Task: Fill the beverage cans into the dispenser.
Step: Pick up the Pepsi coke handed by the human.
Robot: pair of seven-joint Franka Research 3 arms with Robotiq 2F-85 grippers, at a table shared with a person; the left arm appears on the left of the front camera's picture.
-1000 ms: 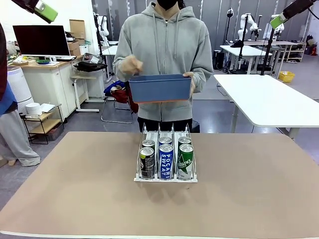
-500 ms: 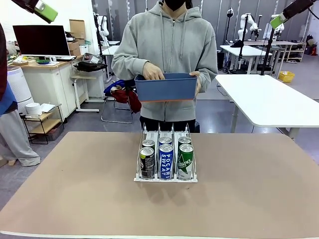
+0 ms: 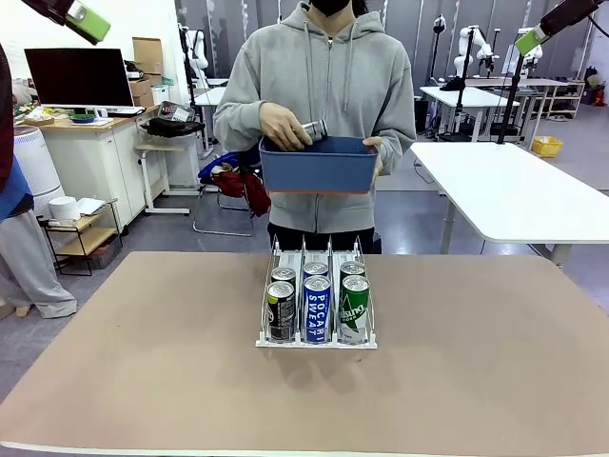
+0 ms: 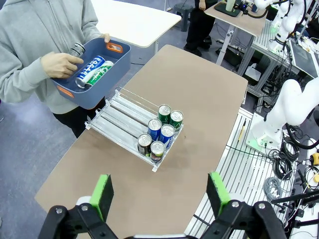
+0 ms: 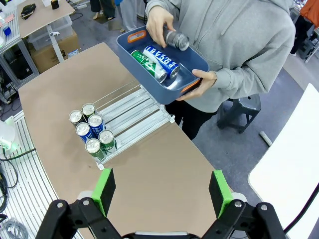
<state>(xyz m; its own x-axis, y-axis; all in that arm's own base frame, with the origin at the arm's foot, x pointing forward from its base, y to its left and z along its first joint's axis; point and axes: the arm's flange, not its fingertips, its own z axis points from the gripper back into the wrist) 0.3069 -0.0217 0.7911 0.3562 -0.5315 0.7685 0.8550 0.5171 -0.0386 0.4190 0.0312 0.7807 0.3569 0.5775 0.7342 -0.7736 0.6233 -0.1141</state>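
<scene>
Loaded in dispenser (image 4: 119,112): six cans (image 3: 317,307); pending: two in blue bin (image 3: 317,169), one in hand (image 3: 282,126); left gripper (image 4: 160,193), right gripper (image 5: 162,191) wide, empty.

Blue can (image 3: 317,309), middle lane of dispenser (image 3: 316,344): "POCARI SWEAT" is read, printed vertically.
Green can (image 3: 354,310): print not legible.

Our left gripper (image 4: 160,195) and right gripper (image 5: 162,191) look alike to us: matte black linkage fingers with bolt heads, tipped by bright green rectangular pads (image 4: 103,193). The person (image 3: 324,57) wears a grey zip-up hoodie (image 3: 366,95) with drawstrings.
</scene>
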